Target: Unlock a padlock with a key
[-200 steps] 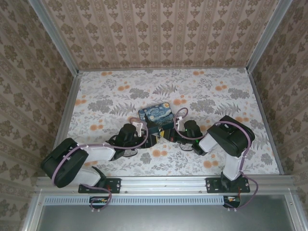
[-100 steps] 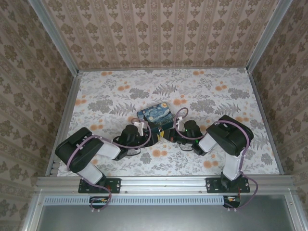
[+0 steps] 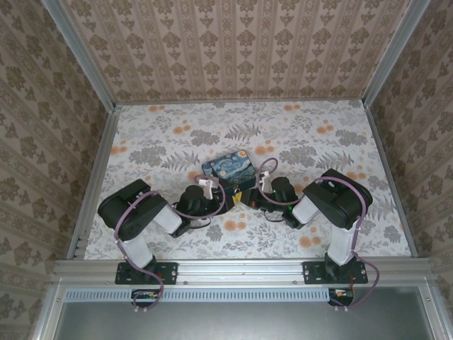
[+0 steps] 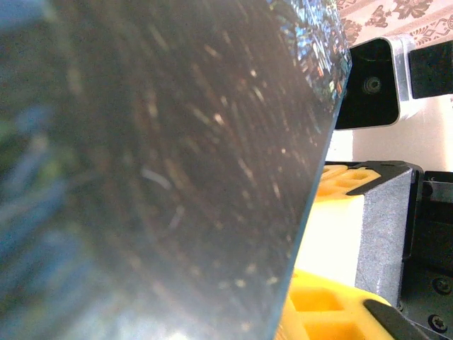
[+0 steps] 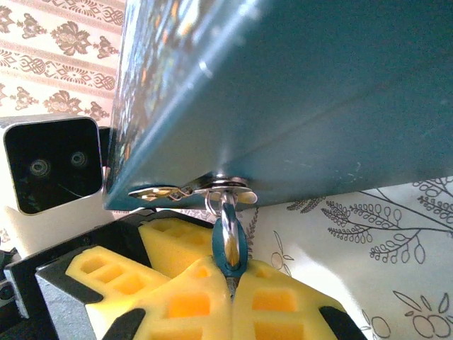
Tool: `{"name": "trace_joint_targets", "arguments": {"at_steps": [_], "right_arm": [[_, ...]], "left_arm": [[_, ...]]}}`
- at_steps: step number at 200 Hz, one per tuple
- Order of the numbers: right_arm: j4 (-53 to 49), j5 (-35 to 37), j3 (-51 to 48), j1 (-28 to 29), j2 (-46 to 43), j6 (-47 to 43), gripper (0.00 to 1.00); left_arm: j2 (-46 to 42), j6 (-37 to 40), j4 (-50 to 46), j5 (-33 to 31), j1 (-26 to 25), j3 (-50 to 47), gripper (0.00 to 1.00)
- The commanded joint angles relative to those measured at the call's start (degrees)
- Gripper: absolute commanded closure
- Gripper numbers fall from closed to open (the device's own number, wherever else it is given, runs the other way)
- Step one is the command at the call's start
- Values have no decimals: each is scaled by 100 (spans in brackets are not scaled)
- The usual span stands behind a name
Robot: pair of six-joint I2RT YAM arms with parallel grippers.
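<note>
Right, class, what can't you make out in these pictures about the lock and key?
Key: too small to pick out from above; arms crowd the box.
Padlock: lower body and keyhole buried between the right gripper's yellow pads, right wrist view.
Left gripper: jaws' state hidden by the blurred box, left wrist view.

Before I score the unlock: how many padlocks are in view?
1: the padlock on the edge of the box, pinched in the right gripper. Others may be hidden.

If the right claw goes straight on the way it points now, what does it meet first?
Probably the blue box, just beyond the padlock that the right claw pinches; depth is unclear.
</note>
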Motion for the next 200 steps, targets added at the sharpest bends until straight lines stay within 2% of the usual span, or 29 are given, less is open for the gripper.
{"name": "trace_joint_targets", "arguments": {"at_steps": [1, 25, 69, 110, 129, 150, 175, 184, 200], "right_arm": [[120, -158, 24, 50, 110, 17, 100], [137, -159, 18, 48, 128, 25, 100], [155, -159, 36, 51, 155, 55, 100], [156, -172, 36, 56, 148, 87, 100], [169, -152, 27, 56, 155, 103, 100], [162, -102, 1, 65, 156, 116, 100], [170, -39, -28, 66, 175, 138, 100], [150, -15, -34, 62, 179, 130, 100], [130, 23, -60, 56, 192, 100, 100]], "left_arm": [[131, -228, 41, 44, -22, -66, 78], [94, -201, -26, 43, -22, -54, 81], [105, -165, -101, 71, -44, 21, 93], [89, -83, -247, 84, -119, 120, 100], [11, -18, -392, 73, -154, 151, 100], [-286, 175, -1012, -72, -195, 222, 100], [-976, 780, -2722, -491, -344, 551, 100], [-1210, 943, -3106, -617, -374, 626, 86], [-1578, 1092, -3633, -798, -357, 679, 72]]}}
